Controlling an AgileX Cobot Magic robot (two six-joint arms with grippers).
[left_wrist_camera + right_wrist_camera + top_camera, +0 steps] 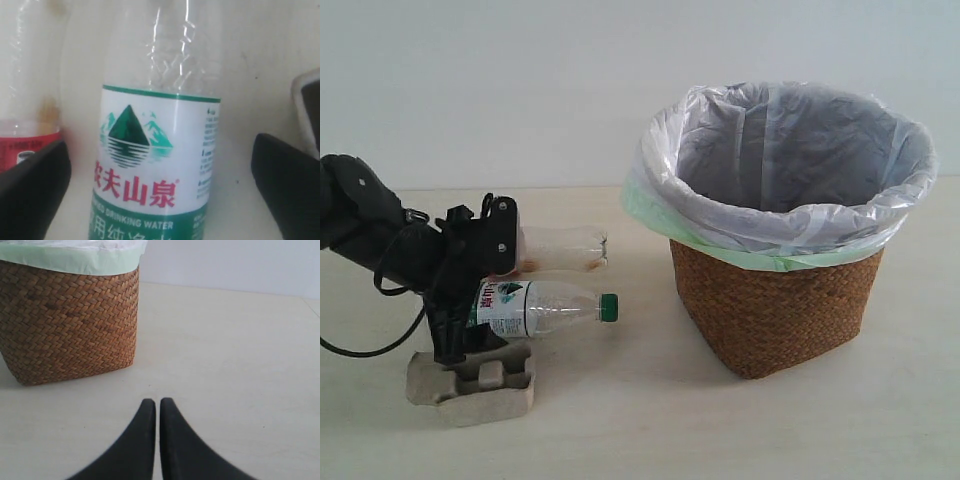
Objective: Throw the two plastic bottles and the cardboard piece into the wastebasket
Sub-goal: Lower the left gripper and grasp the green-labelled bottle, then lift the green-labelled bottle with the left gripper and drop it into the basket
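Observation:
The green-capped bottle (552, 307) lies on its side on the table, its green-white label (155, 165) filling the left wrist view. My left gripper (460, 328) is open and straddles its label end, one black finger (35, 190) on each side with a gap to the bottle. Just behind it lies the red-label bottle (565, 248), also on its side; its cap is hidden. The cardboard piece (472, 382) rests in front of the gripper. The wastebasket (775, 305) stands at the right. My right gripper (157, 403) is shut and empty, low over the table beside the wastebasket (70, 325).
The bag lining (790, 170) bulges out over the basket's rim. A black cable (360, 350) loops from the left arm onto the table. A pale wall rises behind the table.

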